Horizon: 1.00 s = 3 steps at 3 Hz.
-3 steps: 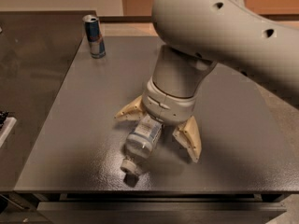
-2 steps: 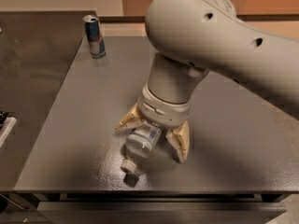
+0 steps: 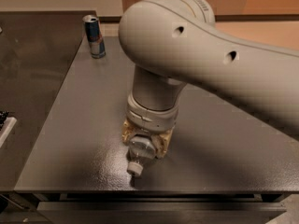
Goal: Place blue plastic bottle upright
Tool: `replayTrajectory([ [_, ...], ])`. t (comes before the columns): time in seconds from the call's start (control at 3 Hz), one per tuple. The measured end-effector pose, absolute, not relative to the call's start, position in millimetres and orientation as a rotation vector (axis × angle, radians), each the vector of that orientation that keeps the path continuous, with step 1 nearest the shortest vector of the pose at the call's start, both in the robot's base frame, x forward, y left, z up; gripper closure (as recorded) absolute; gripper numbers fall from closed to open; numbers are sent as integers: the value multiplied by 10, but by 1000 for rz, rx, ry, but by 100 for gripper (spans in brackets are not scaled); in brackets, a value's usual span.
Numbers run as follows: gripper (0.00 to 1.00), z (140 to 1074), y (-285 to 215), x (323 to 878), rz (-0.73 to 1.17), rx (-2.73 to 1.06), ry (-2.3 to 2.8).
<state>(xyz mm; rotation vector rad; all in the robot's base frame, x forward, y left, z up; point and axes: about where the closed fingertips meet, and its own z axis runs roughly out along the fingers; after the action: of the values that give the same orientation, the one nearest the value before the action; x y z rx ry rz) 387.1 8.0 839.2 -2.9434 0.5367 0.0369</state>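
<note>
Blue plastic bottle point(image 3: 139, 154) lies on its side near the front edge of the bench point(image 3: 79, 125), white cap toward the camera.

Camera view: gripper point(image 3: 145, 140) is down over it, tan fingers point(image 3: 125, 132) closing on both flanks; I read it as not yet clamped on the body. I'd lift a little, rotate the cap end up, seat the base flat, then release. Slim can point(image 3: 95, 36) stands well apart.
</note>
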Motion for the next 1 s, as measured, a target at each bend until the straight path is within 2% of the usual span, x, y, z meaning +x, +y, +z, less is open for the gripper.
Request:
replayTrajectory([
  [0.33,88,8510,154,3900,-22,-2943,622],
  [0.67,100,8733,240,3960,-61,-2892,761],
  [1.0,100,8964,286,4094,-52,-2800,957],
])
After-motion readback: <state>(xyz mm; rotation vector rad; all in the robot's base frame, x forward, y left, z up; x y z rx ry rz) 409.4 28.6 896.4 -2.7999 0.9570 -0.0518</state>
